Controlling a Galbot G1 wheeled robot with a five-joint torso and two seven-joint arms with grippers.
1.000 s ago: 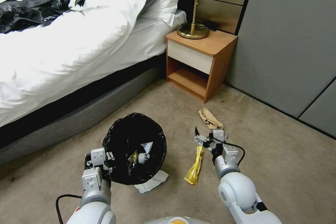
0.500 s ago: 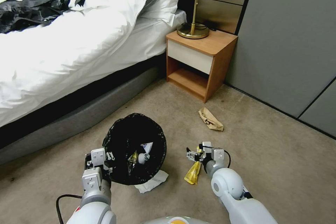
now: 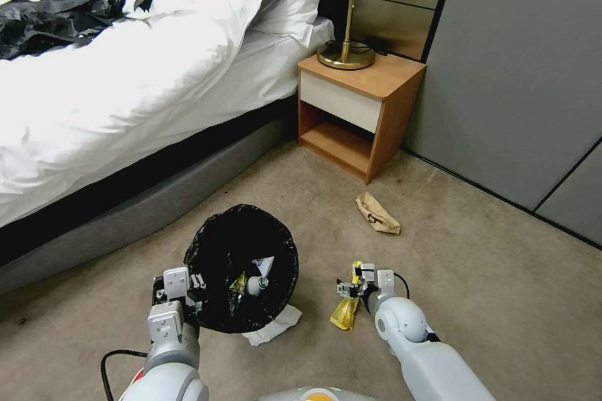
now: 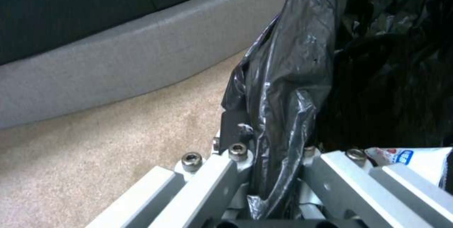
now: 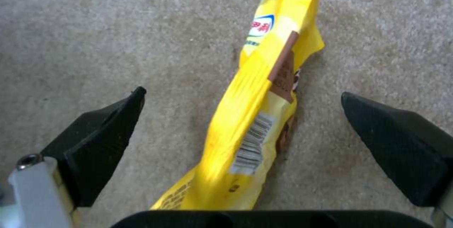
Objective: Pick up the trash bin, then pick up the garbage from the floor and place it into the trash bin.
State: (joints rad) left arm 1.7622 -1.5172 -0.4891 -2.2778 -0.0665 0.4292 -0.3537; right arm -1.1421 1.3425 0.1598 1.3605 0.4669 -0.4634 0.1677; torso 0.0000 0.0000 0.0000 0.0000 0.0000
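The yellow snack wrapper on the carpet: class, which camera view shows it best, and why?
The right wrist view: the yellow snack wrapper lies between the open right gripper's fingers, barcode visible. The head view shows it small, partly behind that gripper.

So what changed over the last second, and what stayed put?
The right gripper moved almost straight down, over the yellow snack wrapper. Its fingers are open on either side of the wrapper, not yet closed on it. The left gripper still holds the trash bin by its bagged rim. The wrapper, white tissue and brown paper have not moved.
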